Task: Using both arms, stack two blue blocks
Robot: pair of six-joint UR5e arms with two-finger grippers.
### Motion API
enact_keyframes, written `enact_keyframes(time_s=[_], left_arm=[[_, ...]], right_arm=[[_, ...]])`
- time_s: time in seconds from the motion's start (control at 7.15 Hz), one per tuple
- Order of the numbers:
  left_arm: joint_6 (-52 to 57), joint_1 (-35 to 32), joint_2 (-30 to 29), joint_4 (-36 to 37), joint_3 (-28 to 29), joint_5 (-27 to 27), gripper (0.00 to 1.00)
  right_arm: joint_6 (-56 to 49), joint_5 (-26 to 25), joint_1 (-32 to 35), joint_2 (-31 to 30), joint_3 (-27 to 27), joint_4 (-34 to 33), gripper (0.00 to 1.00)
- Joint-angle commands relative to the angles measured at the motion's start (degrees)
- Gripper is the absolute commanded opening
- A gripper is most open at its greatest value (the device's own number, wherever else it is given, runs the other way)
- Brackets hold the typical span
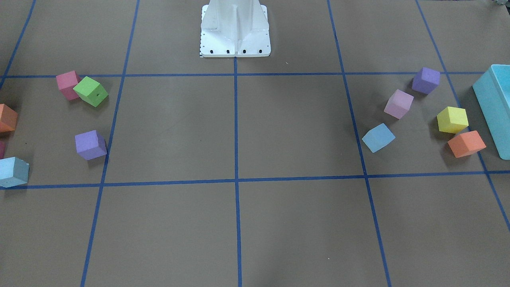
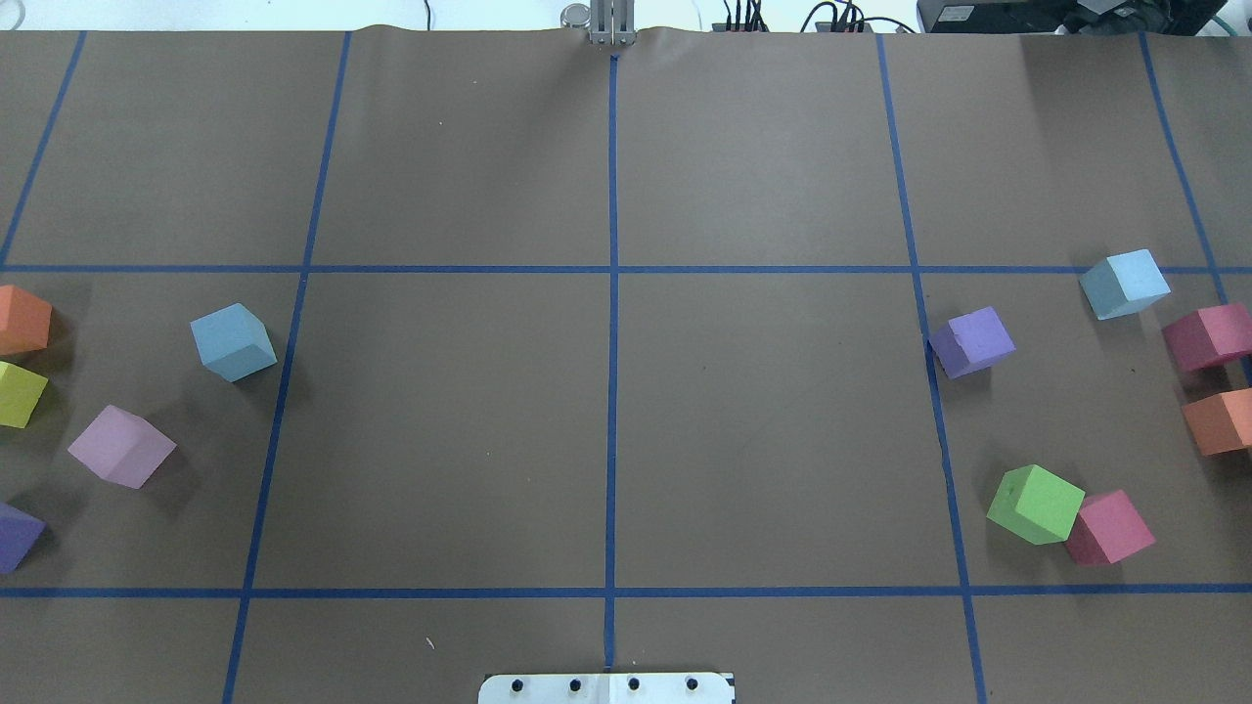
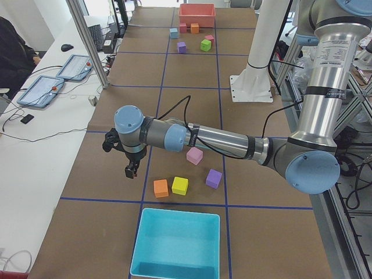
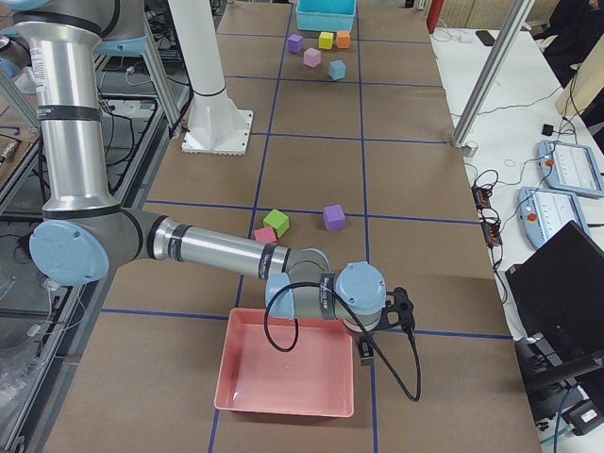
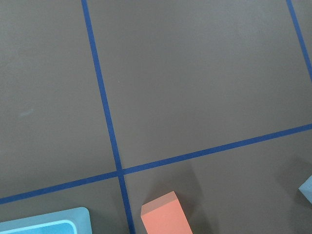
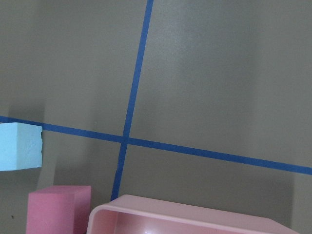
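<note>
One pale blue block [image 1: 378, 137] lies on the robot's left side of the table, seen in the overhead view [image 2: 233, 341] and far off in the right view [image 4: 337, 69]. Its edge shows in the left wrist view [image 5: 308, 188]. The other blue block [image 1: 13, 172] lies on the robot's right side [image 2: 1125, 284], also in the right wrist view [image 6: 19, 146]. The left gripper [image 3: 131, 170] hangs over the table beyond the orange cube. The right gripper [image 4: 366, 351] hangs by the pink tray's corner. Both show only in side views, so I cannot tell open or shut.
A turquoise bin [image 3: 177, 244] stands at the left end [image 1: 494, 103], a pink tray [image 4: 293, 373] at the right end. Orange [image 1: 466, 143], yellow [image 1: 452, 119], pink [image 1: 398, 103] and purple [image 1: 425, 80] cubes lie near the left blue block. Green [image 2: 1035, 504] and purple [image 2: 971, 341] cubes lie on the right.
</note>
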Motion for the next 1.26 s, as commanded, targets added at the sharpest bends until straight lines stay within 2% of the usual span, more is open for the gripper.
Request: enact_keyframes(time_s=[0.0,0.14,0.28,0.42,0.84,0.98,1.12], left_arm=[[0.0,0.0,0.0,0.0,0.0,0.0,0.99],[0.0,0.0,-0.1,0.0,0.0,0.0,0.99],[0.0,0.0,0.0,0.0,-0.1,0.0,0.99],[-0.1,0.1,-0.1,0.0,-0.1,0.0,0.99],[-0.1,0.2,-0.2,0.3,-0.1,0.0,0.99],[-0.1,0.2,-0.2,0.3,-0.1,0.0,0.99],[-0.1,0.2,-0.2,0.2,0.0,0.0,0.99]], right_arm=[[12.2,0.3,-5.3,1.4,2.1,0.7,1.00],[23.5,1.5,-6.2,1.1,3.3,3.1,1.00],[24.7,1.6,-7.3,0.3,5.0,9.2,1.00],[25.2,2.2,-9.7,0.2,4.8,11.4,1.00],[29.3,-1.9,-17.8,2.0,7.1,12.6,1.00],[30.2,-5.3,-21.3,3.6,7.5,9.1,1.00],[29.7,-6.3,-23.2,4.1,7.6,6.8,1.00]])
